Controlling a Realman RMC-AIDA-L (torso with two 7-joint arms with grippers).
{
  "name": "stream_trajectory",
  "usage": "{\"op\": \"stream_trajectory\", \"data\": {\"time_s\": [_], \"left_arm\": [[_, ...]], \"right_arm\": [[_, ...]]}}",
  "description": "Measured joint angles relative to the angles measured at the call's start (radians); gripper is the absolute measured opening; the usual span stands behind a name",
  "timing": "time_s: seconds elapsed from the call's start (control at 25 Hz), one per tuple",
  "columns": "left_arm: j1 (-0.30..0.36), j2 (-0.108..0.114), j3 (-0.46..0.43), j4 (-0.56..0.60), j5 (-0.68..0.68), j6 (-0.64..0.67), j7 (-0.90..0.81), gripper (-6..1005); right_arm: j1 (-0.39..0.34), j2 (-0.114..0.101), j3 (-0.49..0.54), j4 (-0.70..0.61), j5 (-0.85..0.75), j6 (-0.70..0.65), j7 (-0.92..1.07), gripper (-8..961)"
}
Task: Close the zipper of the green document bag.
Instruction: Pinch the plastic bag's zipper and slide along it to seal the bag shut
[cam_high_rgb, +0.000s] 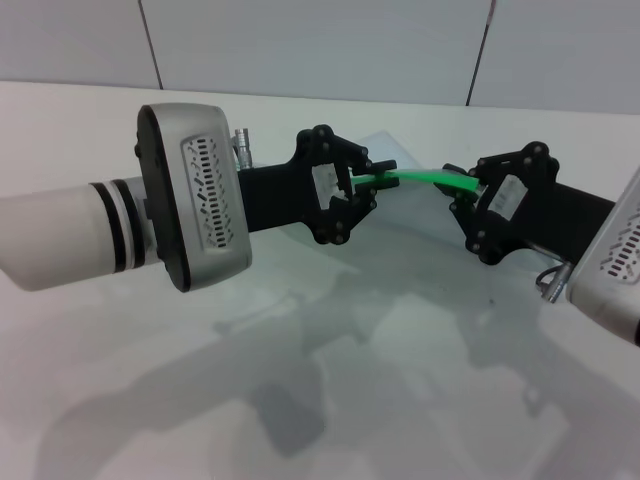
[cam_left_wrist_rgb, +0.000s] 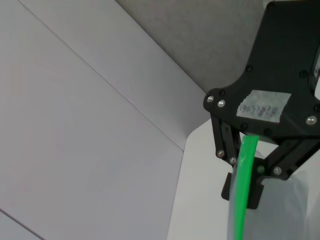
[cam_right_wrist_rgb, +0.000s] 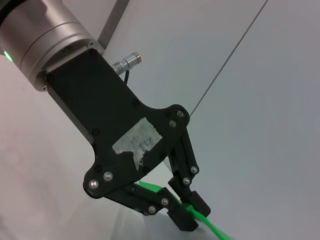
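The green document bag (cam_high_rgb: 408, 215) hangs as a pale translucent sheet above the white table, held up between my two grippers. Its zipper (cam_high_rgb: 420, 177) is the bright green strip arching from one gripper to the other. My left gripper (cam_high_rgb: 372, 182) is shut on one end of the strip, and the right wrist view shows that left gripper (cam_right_wrist_rgb: 187, 210) pinching the zipper (cam_right_wrist_rgb: 212, 227). My right gripper (cam_high_rgb: 468, 190) is shut on the other end; the left wrist view shows that right gripper (cam_left_wrist_rgb: 245, 172) clamped over the zipper (cam_left_wrist_rgb: 242, 200). The slider tab cannot be made out.
The white table (cam_high_rgb: 330, 330) spreads below both arms, with their shadows on it. A grey panelled wall (cam_high_rgb: 320, 45) stands behind the table's far edge. The big silver left wrist housing (cam_high_rgb: 195, 195) fills the near left.
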Motion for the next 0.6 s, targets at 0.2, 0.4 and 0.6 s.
{"op": "stream_trajectory", "data": {"time_s": [0.2,0.4,0.6], "left_arm": [[0.001,0.000,-0.001,0.000,0.000,0.000,0.000,85],[0.005,0.000,-0.007,0.000,0.000,0.000,-0.004,84],[0.006,0.000,-0.010,0.002,0.000,0.025,-0.010,83]], "right_arm": [[0.001,0.000,0.001,0.000,0.002,-0.004,0.001,134],[-0.001,0.000,0.009,0.000,0.004,-0.002,0.002,136],[-0.004,0.000,0.017,-0.002,0.004,-0.002,0.002,139]]}}
